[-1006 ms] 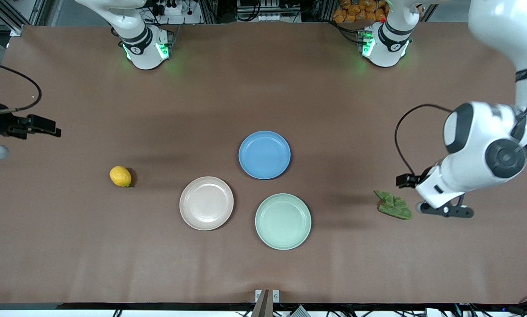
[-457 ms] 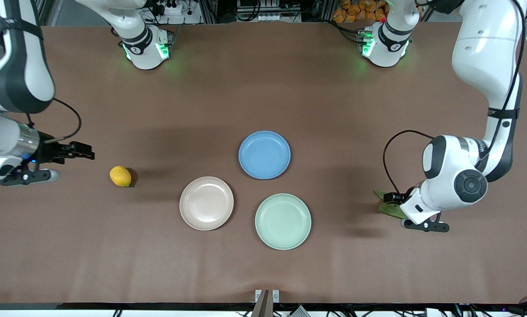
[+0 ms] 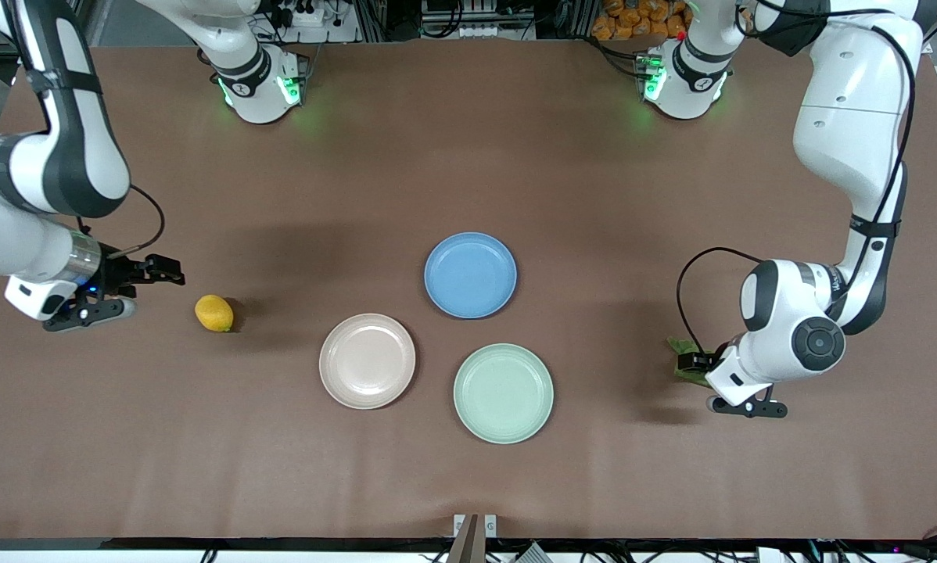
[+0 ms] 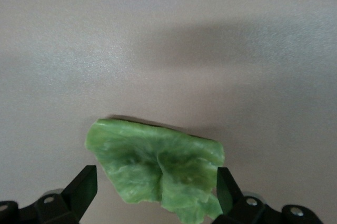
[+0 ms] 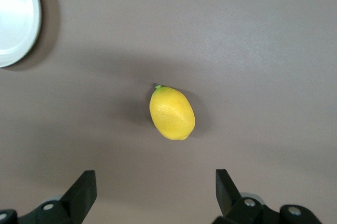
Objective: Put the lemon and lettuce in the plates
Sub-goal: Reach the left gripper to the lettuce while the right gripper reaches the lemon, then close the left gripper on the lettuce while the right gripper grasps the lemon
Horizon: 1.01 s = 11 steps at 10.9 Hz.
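The lemon [image 3: 213, 313] lies on the table toward the right arm's end. My right gripper [image 3: 85, 313] is open and empty, in the air beside the lemon; in the right wrist view the lemon [image 5: 171, 113] lies ahead of the gripper [image 5: 155, 190], not between its fingers. The lettuce [image 3: 681, 346] lies toward the left arm's end, mostly hidden under my left gripper [image 3: 738, 403]. In the left wrist view the gripper [image 4: 155, 192] is open, with the lettuce [image 4: 158, 163] partly between its fingers. The beige-pink plate [image 3: 367, 360] and the mint plate [image 3: 503, 393] are empty.
An empty blue plate [image 3: 470, 274] lies farther from the front camera than the other two plates. The beige-pink plate's rim [image 5: 13, 16] shows at the corner of the right wrist view. The brown table [image 3: 468, 156] is bare elsewhere.
The right arm has swung in from the table's end toward the lemon. The left gripper has moved over the lettuce and now covers most of it. Lemon, lettuce and plates have not moved.
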{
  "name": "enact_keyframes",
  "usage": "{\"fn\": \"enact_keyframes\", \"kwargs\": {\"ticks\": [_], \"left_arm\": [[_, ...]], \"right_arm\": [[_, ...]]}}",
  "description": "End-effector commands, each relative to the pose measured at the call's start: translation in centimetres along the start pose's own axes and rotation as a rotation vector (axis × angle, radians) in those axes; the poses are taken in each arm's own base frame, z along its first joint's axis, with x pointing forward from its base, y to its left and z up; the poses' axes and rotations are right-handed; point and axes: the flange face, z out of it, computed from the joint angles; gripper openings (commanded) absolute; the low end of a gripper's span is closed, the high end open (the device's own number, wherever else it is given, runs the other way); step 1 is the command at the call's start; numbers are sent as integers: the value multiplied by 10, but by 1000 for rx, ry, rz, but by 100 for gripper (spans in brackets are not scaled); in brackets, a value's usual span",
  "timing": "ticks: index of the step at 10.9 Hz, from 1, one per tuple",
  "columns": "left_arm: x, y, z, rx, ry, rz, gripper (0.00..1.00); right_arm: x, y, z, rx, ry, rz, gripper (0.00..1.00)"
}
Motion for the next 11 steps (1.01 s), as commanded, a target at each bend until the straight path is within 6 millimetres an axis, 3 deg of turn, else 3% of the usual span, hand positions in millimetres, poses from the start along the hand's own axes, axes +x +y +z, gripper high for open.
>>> {"fn": "enact_keyframes", "kwargs": {"ticks": [1,4,6,7,9,11], "left_arm": [[3,-5,8,18,6,-1,100],[4,-6,25,15,7,3,100],[4,-5,27,15,7,8,81],[3,-5,29,15,6,9,69],[4,-4,30,14,4,6,35],[4,-1,26,15,10,3,0]], "right_arm": [[-20,-5,32,-8,23,-24,100],[-20,-3,61,-11,30,-41,100],[-13,-2,84,-17,43,-46,100],[-8,0,102,-21,56,-50,100],[-15,-5,137,-39,97,-58,100],[-19,-6,157,-55,99,-79,100]]}}
